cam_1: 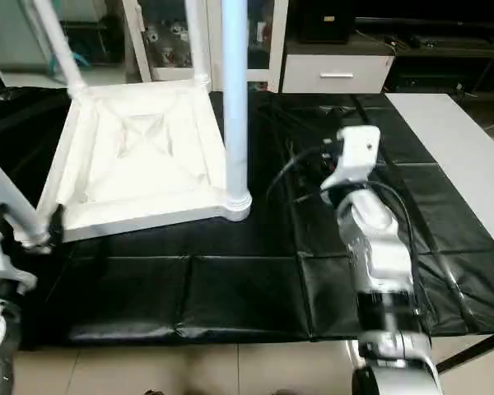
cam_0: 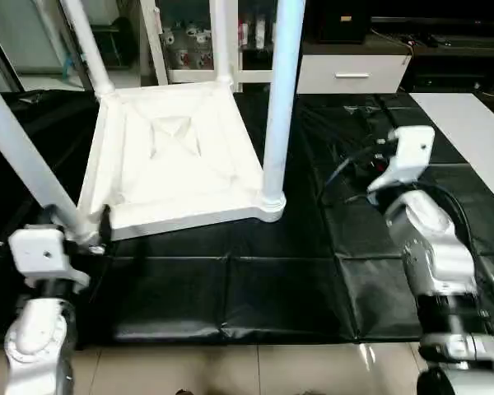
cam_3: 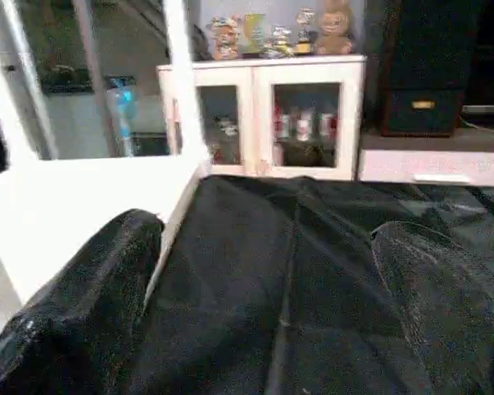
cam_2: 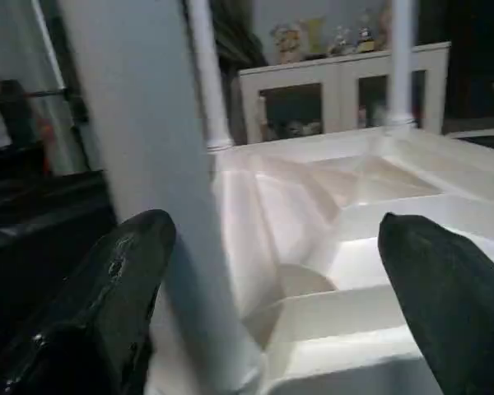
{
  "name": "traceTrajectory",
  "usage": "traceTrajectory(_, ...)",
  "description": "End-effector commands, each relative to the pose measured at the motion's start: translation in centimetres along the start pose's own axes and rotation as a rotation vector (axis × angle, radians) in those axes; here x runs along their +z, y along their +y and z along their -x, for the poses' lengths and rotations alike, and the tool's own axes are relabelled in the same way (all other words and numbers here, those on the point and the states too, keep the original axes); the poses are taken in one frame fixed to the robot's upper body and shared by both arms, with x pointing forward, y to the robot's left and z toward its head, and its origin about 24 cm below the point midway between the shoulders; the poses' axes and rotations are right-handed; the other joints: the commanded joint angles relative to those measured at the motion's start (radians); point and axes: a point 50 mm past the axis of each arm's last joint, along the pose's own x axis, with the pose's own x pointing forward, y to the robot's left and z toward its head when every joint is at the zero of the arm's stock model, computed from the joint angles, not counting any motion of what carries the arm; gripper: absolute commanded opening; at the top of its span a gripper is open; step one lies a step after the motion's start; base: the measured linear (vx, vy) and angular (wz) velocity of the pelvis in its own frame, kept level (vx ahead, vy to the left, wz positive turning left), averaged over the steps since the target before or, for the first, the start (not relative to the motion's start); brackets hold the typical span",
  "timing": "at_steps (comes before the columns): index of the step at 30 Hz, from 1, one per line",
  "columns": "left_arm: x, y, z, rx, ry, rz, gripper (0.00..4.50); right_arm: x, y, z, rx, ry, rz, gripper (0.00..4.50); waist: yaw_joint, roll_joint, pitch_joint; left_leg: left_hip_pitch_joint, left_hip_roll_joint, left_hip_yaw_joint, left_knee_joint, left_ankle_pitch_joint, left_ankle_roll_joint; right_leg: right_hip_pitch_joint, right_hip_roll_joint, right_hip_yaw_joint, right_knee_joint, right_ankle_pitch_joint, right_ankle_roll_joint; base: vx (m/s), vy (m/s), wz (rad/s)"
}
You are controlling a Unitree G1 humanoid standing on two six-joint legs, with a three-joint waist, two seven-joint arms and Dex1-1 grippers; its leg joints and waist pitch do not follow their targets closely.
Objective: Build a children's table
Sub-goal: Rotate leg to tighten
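Upside-down children's table (cam_0: 169,156) at upper left, legs standing in corner sockets; left end effector (cam_2: 272,304) and right end effector (cam_3: 272,304) both gape wide, empty.

Light falls on my scene from overhead, even and fairly bright, with soft shadows. The black cover on my worktop (cam_0: 255,288) carries pale sheen along its creases and at its near edge, and the floor tiles (cam_0: 230,370) below catch a small bright glint. The white tabletop (cam_0: 173,156) reads bright, its ribs marked by faint grey shading, and the near right leg (cam_0: 281,90) looks bluish. In my wrist views my own fingers (cam_2: 107,304) are soft and out of focus, the left view hazier, while the far cabinet (cam_3: 263,115) is clearer.
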Motion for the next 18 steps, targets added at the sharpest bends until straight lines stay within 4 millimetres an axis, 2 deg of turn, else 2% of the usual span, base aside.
traceTrajectory(1, 0.7, 0.4, -0.5, 0.019, -0.018, -0.016, 4.49, -0.2, 0.8, -0.4, 0.066, 0.000, -0.018, 4.48, 0.007, 0.003, -0.058, 0.025, 0.045, -0.018, -0.076, -0.213, 0.039, 0.031, -0.030, 0.023, -0.046, -0.114, -0.204, 0.000, 0.000, 0.00)
traceTrajectory(6, 1.3, 0.8, -1.1, 0.033, -0.024, -0.008, 4.49, -1.1, 3.3, -0.5, 0.317, 0.021, -0.069, 4.48, 0.020, 0.001, -0.057, 0.026, 0.049, -0.019, -0.078, -0.234, 0.041, 0.031, -0.033, 0.024, -0.045, -0.137, -0.210, 0.000, 0.000, 0.00)
traceTrajectory(7, 1.3, 0.9, -1.2, 0.027, -0.015, -0.015, 4.49, -1.2, 3.5, -0.5, 0.336, 0.022, -0.067, 4.48, 0.022, -0.007, -0.054, 0.025, 0.049, -0.018, -0.079, -0.240, 0.039, 0.030, -0.033, 0.025, -0.047, -0.155, -0.208, 0.000, 0.000, 0.00)
traceTrajectory(8, 1.0, 1.2, -1.2, 0.031, 0.005, -0.034, 4.49, -1.4, 3.8, -0.7, 0.357, 0.019, -0.067, 4.48, 0.025, -0.003, -0.055, 0.026, 0.049, -0.019, -0.080, -0.246, 0.032, 0.029, -0.034, 0.025, -0.046, -0.171, -0.204, 0.000, 0.000, 0.00)
traceTrajectory(13, 0.4, 2.8, -1.6, 0.080, 0.052, -0.064, 4.49, -1.3, 3.1, -1.9, 0.272, -0.002, -0.072, 4.48, 0.023, -0.006, -0.052, 0.028, 0.046, -0.020, -0.083, -0.287, 0.003, 0.023, -0.033, 0.024, -0.050, -0.224, -0.196, 0.000, 0.000, 0.00)
traceTrajectory(14, 0.3, 3.2, -1.7, 0.098, 0.057, -0.062, 4.49, -1.2, 3.0, -2.0, 0.270, -0.008, -0.083, 4.48, 0.022, -0.004, -0.053, 0.030, 0.045, -0.022, -0.083, -0.302, -0.005, 0.021, -0.032, 0.025, -0.049, -0.231, -0.195, 0.000, 0.000, 0.00)
traceTrajectory(15, 0.2, 3.7, -2.0, 0.113, 0.061, -0.057, 4.49, -1.0, 3.0, -2.2, 0.280, -0.013, -0.092, 4.48, 0.021, -0.010, -0.053, 0.028, 0.045, -0.022, -0.084, -0.299, -0.005, 0.023, -0.032, 0.025, -0.050, -0.228, -0.193, 0.000, 0.000, 0.00)
traceTrajectory(18, 0.4, 4.3, -2.6, 0.122, 0.057, -0.046, 4.49, -0.8, 3.2, -2.5, 0.325, -0.013, -0.099, 4.48, 0.023, -0.008, -0.052, 0.028, 0.045, -0.024, -0.085, -0.318, -0.012, 0.022, -0.034, 0.026, -0.048, -0.243, -0.185, 0.000, 0.000, 0.00)
